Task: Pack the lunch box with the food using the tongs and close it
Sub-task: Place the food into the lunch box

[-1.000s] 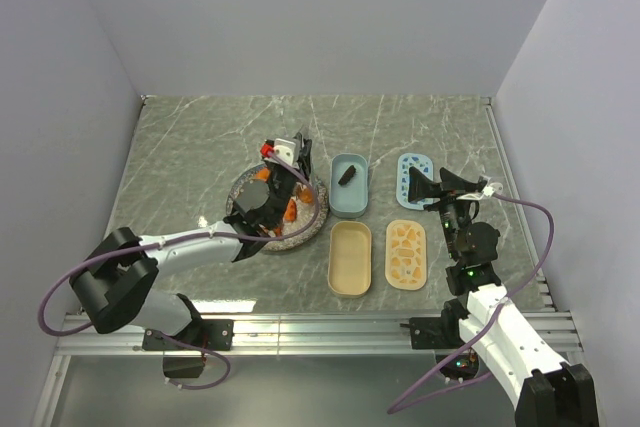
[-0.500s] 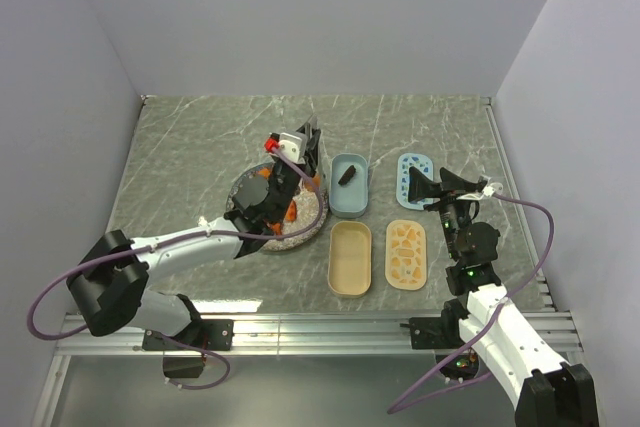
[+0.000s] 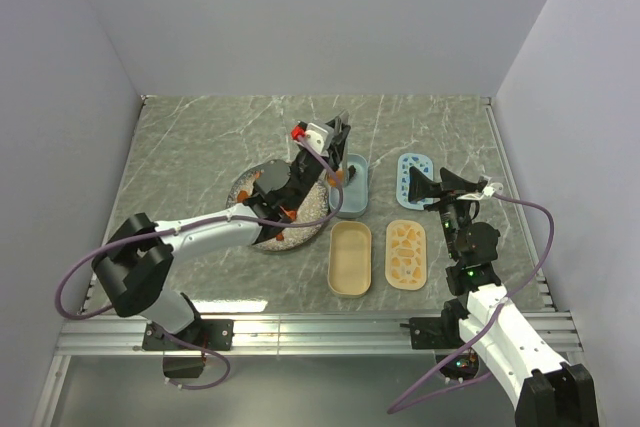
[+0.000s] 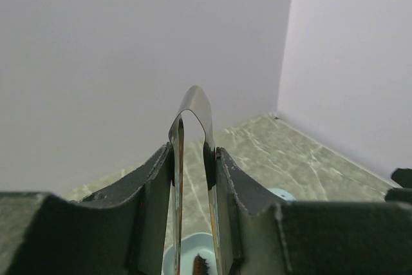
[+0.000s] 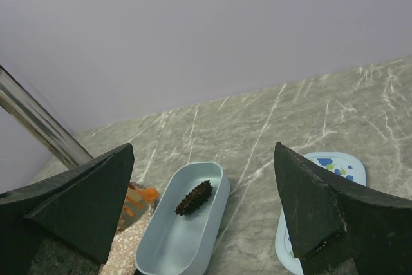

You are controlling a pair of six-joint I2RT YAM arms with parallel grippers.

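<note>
Left gripper (image 3: 328, 143) is closed on the tongs (image 4: 196, 94). In the left wrist view both fingers press the 2 metal arms toward each other, with the bent end of the tongs standing up above the fingers. The left arm reaches from its base across the speckled plate (image 3: 290, 242) to the left edge of the blue tub (image 3: 355, 197). An orange chunk (image 3: 339, 178) shows at the lower end of the tongs, at the left rim of that tub; I cannot tell whether the tips pinch it. 1 dark brown chunk (image 5: 194, 198) lies inside the blue tub, roughly mid-length. More orange food (image 3: 290, 212) lies on the plate, partly hidden by the arm. The beige tub (image 3: 350, 259) sits on the bench (image 3: 200, 147) just in front of the blue tub, nearer the arm bases, and no food shows in it. Orange-patterned lid (image 3: 406, 253) lies flat just right of the beige tub. Blue-patterned lid (image 3: 412, 165) lies flat right of the blue tub, apart from it. Right gripper (image 3: 436, 185) hangs above the near end of the blue-patterned lid, fingers spread wide, holding nothing.
</note>
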